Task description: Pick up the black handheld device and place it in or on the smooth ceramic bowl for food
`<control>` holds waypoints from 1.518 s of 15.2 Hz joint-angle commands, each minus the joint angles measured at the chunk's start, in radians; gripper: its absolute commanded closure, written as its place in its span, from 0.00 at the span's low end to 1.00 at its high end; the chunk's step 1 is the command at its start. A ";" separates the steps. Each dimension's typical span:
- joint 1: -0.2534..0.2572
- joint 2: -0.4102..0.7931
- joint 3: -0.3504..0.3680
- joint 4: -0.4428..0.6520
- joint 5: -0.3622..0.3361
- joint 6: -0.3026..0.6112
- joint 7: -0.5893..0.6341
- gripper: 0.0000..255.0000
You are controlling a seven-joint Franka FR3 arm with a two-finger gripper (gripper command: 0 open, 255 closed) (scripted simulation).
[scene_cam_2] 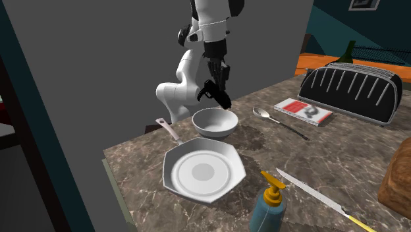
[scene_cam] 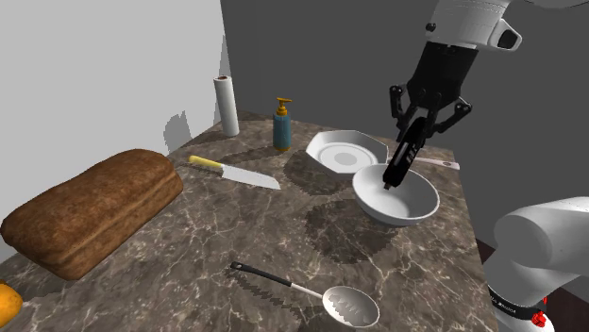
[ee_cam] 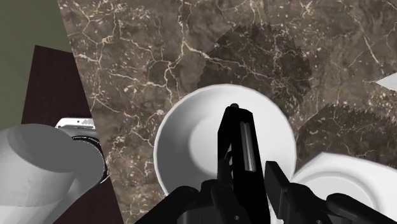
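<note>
Device, slim, black, oblong, clasped in claw above white bowl.

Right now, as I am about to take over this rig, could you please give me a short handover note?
Gripper: shut on the black handheld device, which it holds tilted, lower end pointing down.
Things: the white bowl stands on the marbled counter beside the white pan. The device hangs over the bowl's inside; I cannot tell whether its tip touches the bowl.
Done: the pick-up; the device is over the bowl.
Left: probably lower a little, open the fingers, then lift the arm clear.
</note>
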 commanded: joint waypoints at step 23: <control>0.022 -0.067 0.054 -0.188 0.051 0.121 -0.035 0.00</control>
